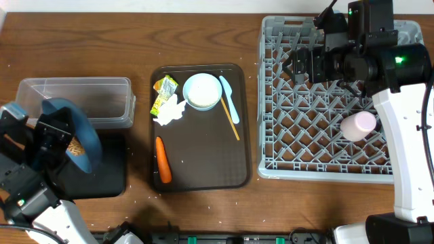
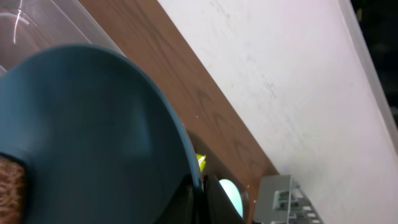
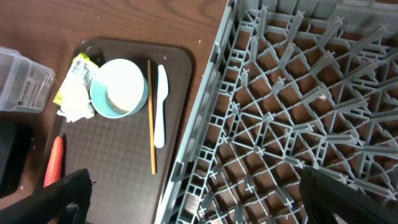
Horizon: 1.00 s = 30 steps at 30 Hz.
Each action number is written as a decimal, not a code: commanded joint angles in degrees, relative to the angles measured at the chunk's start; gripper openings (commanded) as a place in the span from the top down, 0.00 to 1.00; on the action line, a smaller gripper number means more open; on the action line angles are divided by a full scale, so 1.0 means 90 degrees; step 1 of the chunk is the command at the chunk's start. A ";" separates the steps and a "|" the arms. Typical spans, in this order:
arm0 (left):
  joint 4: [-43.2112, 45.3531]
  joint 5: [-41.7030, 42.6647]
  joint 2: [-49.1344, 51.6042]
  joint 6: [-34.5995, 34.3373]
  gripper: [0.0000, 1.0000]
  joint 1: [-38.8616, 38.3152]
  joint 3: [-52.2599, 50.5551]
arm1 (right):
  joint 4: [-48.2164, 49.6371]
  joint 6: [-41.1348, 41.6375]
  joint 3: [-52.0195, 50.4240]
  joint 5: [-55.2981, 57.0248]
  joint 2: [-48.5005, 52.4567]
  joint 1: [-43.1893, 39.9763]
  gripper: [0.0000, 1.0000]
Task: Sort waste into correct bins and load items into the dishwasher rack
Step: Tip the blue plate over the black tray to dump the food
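My left gripper [image 2: 200, 204] is shut on the rim of the large dark blue plate [image 1: 73, 130], which is tilted above the black tray [image 1: 108, 177] beside the clear box [image 1: 74, 100]. Brown crumbs [image 1: 76, 147] cling to the plate's lower part. On the brown serving tray [image 1: 203, 163] lie the carrot [image 1: 163, 160], tissue [image 1: 170, 111], wrapper [image 1: 163, 90], white bowl [image 1: 202, 91], light blue utensil [image 1: 228, 99] and chopsticks [image 1: 229, 117]. My right gripper [image 1: 293, 65] hangs open and empty over the grey rack's [image 1: 325, 163] left side. A pink cup [image 1: 357, 125] lies in the rack.
The rack fills the right side of the table. The clear box and black tray stand one behind the other at the left, with the serving tray between them and the rack. Bare wooden table [image 1: 135, 34] runs along the back.
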 commanded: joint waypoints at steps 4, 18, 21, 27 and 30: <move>-0.0488 -0.0814 -0.0148 -0.0304 0.94 -0.0097 -0.0002 | 0.0010 -0.0029 -0.0002 0.0075 0.0000 0.0022 0.01; 0.0192 0.0044 -0.0527 0.0255 0.94 -0.0002 0.0017 | 0.0041 -0.0032 -0.0002 0.0078 0.0000 0.0024 0.01; 0.0289 -0.0029 -0.0716 0.0355 0.94 -0.0017 0.0015 | -0.0073 -0.0032 -0.0002 0.0119 0.0000 0.0024 0.01; -0.0454 -0.0313 -0.0471 0.0690 0.94 -0.0102 0.0036 | 0.0027 -0.0029 -0.0002 0.0119 0.0000 0.0024 0.01; -0.0425 -0.0335 -0.0724 0.0644 0.94 0.0087 0.0129 | -0.0039 -0.0032 -0.0002 0.0119 0.0000 0.0024 0.01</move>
